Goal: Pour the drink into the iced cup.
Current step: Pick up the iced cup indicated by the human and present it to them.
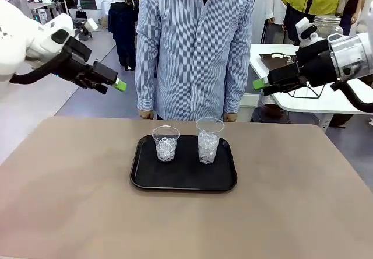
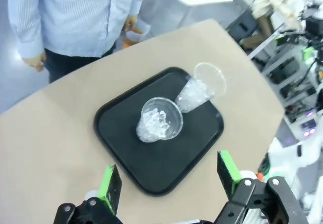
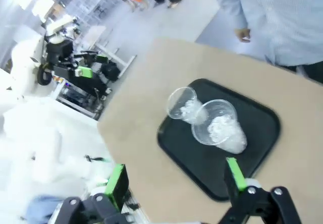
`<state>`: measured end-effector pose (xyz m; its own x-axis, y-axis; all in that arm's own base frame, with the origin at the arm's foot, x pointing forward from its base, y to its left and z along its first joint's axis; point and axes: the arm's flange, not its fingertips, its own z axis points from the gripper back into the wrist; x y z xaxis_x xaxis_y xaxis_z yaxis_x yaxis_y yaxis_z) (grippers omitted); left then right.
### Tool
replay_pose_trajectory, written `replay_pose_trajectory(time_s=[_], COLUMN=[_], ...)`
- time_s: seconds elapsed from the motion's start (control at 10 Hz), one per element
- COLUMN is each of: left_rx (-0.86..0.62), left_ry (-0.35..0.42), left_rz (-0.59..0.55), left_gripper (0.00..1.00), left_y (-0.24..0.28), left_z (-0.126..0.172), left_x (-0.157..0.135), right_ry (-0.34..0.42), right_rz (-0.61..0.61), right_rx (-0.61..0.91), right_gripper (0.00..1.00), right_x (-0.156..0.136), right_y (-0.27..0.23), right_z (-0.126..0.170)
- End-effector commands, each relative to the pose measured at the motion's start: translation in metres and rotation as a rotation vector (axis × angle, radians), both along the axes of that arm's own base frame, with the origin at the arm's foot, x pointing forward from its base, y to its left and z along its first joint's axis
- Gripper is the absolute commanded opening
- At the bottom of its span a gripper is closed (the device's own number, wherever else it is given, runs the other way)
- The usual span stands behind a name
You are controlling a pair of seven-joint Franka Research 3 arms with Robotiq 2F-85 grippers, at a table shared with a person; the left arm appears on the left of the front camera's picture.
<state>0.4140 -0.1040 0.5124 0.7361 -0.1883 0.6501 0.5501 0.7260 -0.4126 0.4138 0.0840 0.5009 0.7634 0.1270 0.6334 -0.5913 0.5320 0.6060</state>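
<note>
Here, two iced cups (image 1: 166, 143) (image 1: 208, 141) stand on a tray (image 1: 183, 178) — jaws spread.

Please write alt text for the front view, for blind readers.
A short iced cup and a taller iced cup stand on a black tray on a table; a person in a striped shirt stands behind. The left gripper and right gripper hang open at the sides.

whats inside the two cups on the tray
The shorter cup and the taller cup hold ice cubes, no brown drink. The ice hides the cup bottoms, so meltwater there cannot be told.
</note>
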Motion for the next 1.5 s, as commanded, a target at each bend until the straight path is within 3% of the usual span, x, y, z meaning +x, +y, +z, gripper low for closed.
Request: replay_pose_trajectory(time_s=[0.0,0.2,0.3,0.4,0.5,0.8,1.0,1.4], left_rx=[-0.098,-0.119,-0.073,-0.122,-0.122,-0.098,-0.252,-0.507], left_ry=[0.063,0.098,0.084,0.103,0.103,0.124,0.204,0.356], left_rz=[0.022,0.043,0.064,0.049,0.049,0.071,0.081,0.022], left_gripper=[1.0,1.0,1.0,1.0,1.0,1.0,1.0,1.0], left_y=[0.01,0.013,0.013,0.016,0.016,0.015,0.038,0.077], left_z=[-0.017,-0.023,-0.024,-0.021,-0.021,-0.025,-0.024,-0.046], left_x=[0.015,0.015,0.011,0.009,0.009,0.008,0.022,0.048], right_ry=[0.082,0.087,0.061,-0.008,0.124,0.109,0.232,0.375], right_rz=[-0.013,-0.013,-0.005,0.024,-0.016,-0.005,-0.051,-0.133], right_rx=[0.09,0.083,0.027,-0.048,0.087,0.032,0.165,0.361], right_gripper=[1.0,1.0,1.0,1.0,1.0,1.0,1.0,1.0], right_x=[0.025,0.028,0.026,0.02,0.025,0.024,0.039,0.056], right_y=[-0.006,-0.007,-0.003,0.003,-0.01,-0.005,-0.008,-0.045], right_z=[-0.015,-0.018,-0.018,-0.017,-0.028,-0.029,-0.03,-0.041])
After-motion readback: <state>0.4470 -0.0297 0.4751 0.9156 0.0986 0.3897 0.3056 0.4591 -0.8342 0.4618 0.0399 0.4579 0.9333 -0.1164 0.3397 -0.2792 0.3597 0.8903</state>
